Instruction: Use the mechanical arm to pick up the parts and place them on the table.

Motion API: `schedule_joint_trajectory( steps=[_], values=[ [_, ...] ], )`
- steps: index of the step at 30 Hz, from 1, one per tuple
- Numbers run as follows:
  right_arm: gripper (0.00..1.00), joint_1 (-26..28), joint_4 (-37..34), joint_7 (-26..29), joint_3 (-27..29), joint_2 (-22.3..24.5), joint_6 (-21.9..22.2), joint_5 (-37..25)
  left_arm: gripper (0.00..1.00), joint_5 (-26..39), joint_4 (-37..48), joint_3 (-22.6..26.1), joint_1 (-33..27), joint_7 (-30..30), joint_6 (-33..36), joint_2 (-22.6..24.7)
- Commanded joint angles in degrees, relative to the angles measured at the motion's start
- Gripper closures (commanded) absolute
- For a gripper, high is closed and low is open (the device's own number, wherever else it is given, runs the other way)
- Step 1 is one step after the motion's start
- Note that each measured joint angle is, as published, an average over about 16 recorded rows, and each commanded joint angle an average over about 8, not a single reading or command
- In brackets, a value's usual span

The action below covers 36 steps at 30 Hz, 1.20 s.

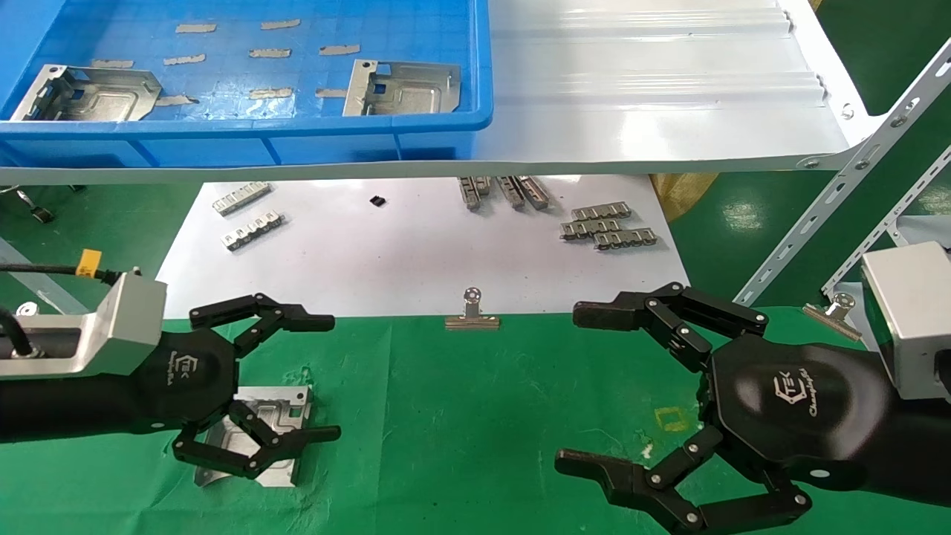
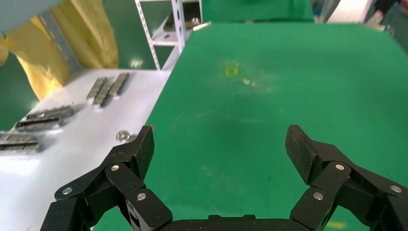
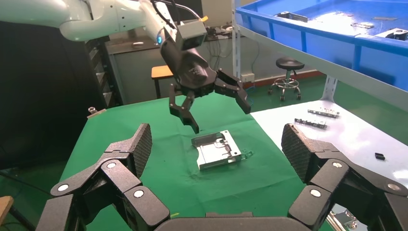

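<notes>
A silvery stamped plate (image 1: 264, 431) lies flat on the green cloth table (image 1: 461, 416) at the left; it also shows in the right wrist view (image 3: 217, 150). My left gripper (image 1: 330, 377) hangs open and empty above that plate, clear of it, as the right wrist view (image 3: 219, 113) shows. In its own view the left gripper (image 2: 219, 144) has only green cloth between its fingers. My right gripper (image 1: 568, 386) is open and empty over the cloth at the right (image 3: 214, 151). Two more plates, one at the left (image 1: 89, 93) and one further right (image 1: 405, 88), lie in the blue bin (image 1: 297, 126).
The bin stands on a glossy white shelf (image 1: 654, 89) above a white sheet (image 1: 401, 245) with toothed metal strips (image 1: 605, 227). A binder clip (image 1: 472, 312) sits at the sheet's edge, another clip (image 1: 832, 308) at the right. A slotted metal frame (image 1: 839, 186) rises at the right.
</notes>
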Motion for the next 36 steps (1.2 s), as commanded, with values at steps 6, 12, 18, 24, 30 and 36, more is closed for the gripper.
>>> schedule_joint_trajectory(
  steps=[6, 12, 18, 24, 30, 36],
  values=[
    [0.0, 0.0, 0.0, 0.0, 0.0, 0.0, 0.0, 0.0, 0.0, -2.01, -6.01, -5.02, 4.4, -4.48, -0.7, -0.92],
    [0.0, 0.0, 0.0, 0.0, 0.0, 0.0, 0.0, 0.0, 0.0, -3.73, -11.16, -9.32, 8.18, -8.32, -1.3, -1.71],
    [0.0, 0.0, 0.0, 0.0, 0.0, 0.0, 0.0, 0.0, 0.0, -5.46, -16.32, -13.63, 11.96, -12.16, -1.9, -2.5],
    [0.0, 0.0, 0.0, 0.0, 0.0, 0.0, 0.0, 0.0, 0.0, -7.18, -21.47, -17.94, 15.74, -16.01, -2.51, -3.3],
    [0.0, 0.0, -0.01, 0.0, 0.0, 0.0, 0.01, 0.0, 0.0, -8.55, -25.53, -21.33, 18.7, -18.94, -2.95, -3.92],
    [0.0, -0.01, -0.02, -0.01, 0.0, 0.0, 0.01, 0.01, 0.0, -9.13, -26.94, -22.55, 19.76, -19.64, -3.12, -4.17]
  ],
)
